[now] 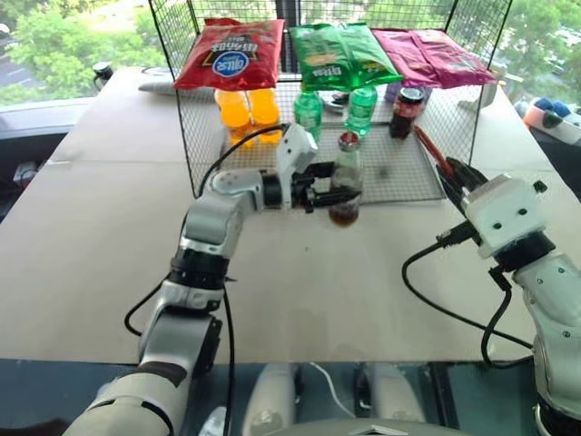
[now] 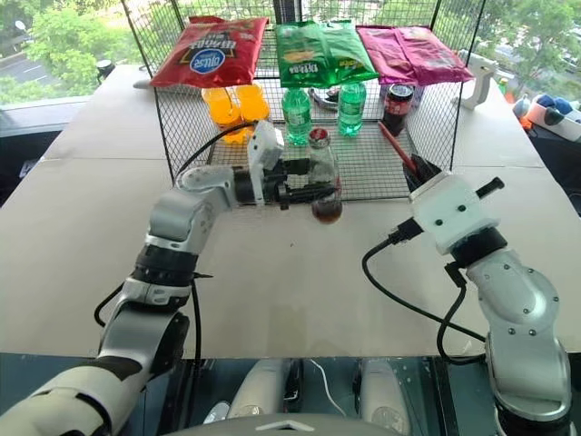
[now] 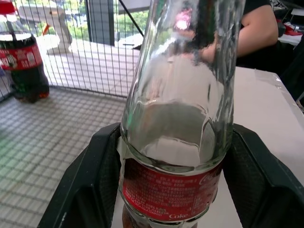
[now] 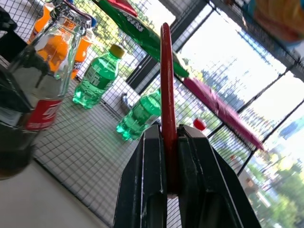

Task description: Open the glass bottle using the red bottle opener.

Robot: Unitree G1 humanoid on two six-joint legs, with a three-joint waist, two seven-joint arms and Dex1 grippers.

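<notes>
While the glass bottle (image 1: 346, 179) stands upright just in front of the wire rack (image 1: 390, 173), at the near edge of its mesh floor, I have it clamped at the body between the two black fingers of the left gripper (image 1: 329, 194), which reaches in level from the bottle's left. In the left wrist view the fingers (image 3: 90, 180) press on either side of the bottle at its red label, and dark liquid sits at the bottle's bottom. Its crown cap (image 2: 318, 134) is on. To the right of the bottle and well apart from it, the right gripper (image 2: 416, 169) is clenched on the red bottle opener (image 4: 166, 80), the flat red blade pinched edge-on between its fingers and pointing up and away toward the rack. Behind the bottle, on the rack's floor, I see two green plastic bottles (image 1: 309, 111), two orange drink bottles (image 1: 249, 111) further left of it, and a dark cola bottle (image 1: 406, 111) to its right. Above the bottle, chip bags lie across the rack's top: red (image 1: 229, 53), green (image 1: 339, 54) and purple (image 1: 428, 54). A person's arm (image 3: 256, 28) shows beyond the bottle in the left wrist view.
</notes>
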